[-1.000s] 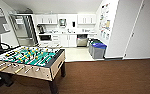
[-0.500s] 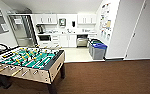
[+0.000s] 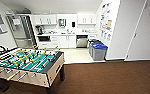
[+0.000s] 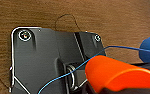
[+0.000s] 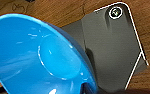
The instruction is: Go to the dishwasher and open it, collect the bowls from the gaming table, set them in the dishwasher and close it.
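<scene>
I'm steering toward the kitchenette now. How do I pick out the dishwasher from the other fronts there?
Look at the kitchenette's back wall of white cabinets. The dishwasher sits under the counter, just left of the blue-lidded bins. It is the one steel-grey front among white doors.

Dark plate [image 4: 41, 62], rounded corners, pale edge trim, round silver corner fittings [image 4: 24, 35]; thin blue cable [image 4: 73, 71] crossing it.

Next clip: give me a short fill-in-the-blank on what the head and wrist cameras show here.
1. The bowl close to the right wrist camera is coloured ____.
2. The bowl close to the left wrist camera is coloured ____.
3. The dishwasher under the kitchen counter has its door ____.
4. The two bins stand to the ____ of the dishwasher in the head view.

Missing words: blue; orange; closed; right
</scene>
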Available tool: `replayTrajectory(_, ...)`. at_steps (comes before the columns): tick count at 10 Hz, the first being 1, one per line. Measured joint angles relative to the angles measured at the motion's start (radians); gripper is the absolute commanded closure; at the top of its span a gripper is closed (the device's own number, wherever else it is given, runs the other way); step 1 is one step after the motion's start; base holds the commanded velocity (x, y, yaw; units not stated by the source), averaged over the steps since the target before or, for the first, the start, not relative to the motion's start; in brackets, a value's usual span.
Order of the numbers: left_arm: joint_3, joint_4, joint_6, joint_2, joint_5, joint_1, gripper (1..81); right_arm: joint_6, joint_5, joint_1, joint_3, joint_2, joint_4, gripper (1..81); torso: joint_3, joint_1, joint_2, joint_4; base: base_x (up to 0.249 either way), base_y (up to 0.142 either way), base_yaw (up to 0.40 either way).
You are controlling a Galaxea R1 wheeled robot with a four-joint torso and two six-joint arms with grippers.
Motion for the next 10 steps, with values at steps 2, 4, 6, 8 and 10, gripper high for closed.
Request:
replayTrajectory(2,-0.002,0.000,0.000,-0.010,0.001,-0.005,81.1,0.000,0.003,0.006,0.004,0.015,-0.003,81.1,0.000,0.001,0.001,0.000,0.131,0.000,0.000)
replayTrajectory(4,-0.002,0.000,0.000,-0.003,0.001,0.001,81.1,0.000,0.001,0.004,0.006,0.011,-0.006,81.1,0.000,0.000,0.000,0.000,0.132,-0.030,0.000)
replayTrajectory(6,-0.002,0.000,0.000,-0.007,0.001,0.000,81.1,0.000,0.001,0.004,0.006,0.013,-0.006,81.1,0.000,0.000,0.000,0.000,0.134,-0.062,0.000)
replayTrajectory(8,-0.002,0.000,0.000,-0.001,0.000,0.000,81.1,0.000,0.002,0.004,0.005,0.013,-0.006,81.1,0.000,0.000,0.000,0.000,0.134,-0.061,0.000)
replayTrajectory(10,-0.002,0.000,0.000,-0.002,0.000,-0.002,81.1,0.000,0.002,0.004,0.004,0.012,-0.006,81.1,0.000,0.001,0.000,0.000,0.134,-0.062,0.000)
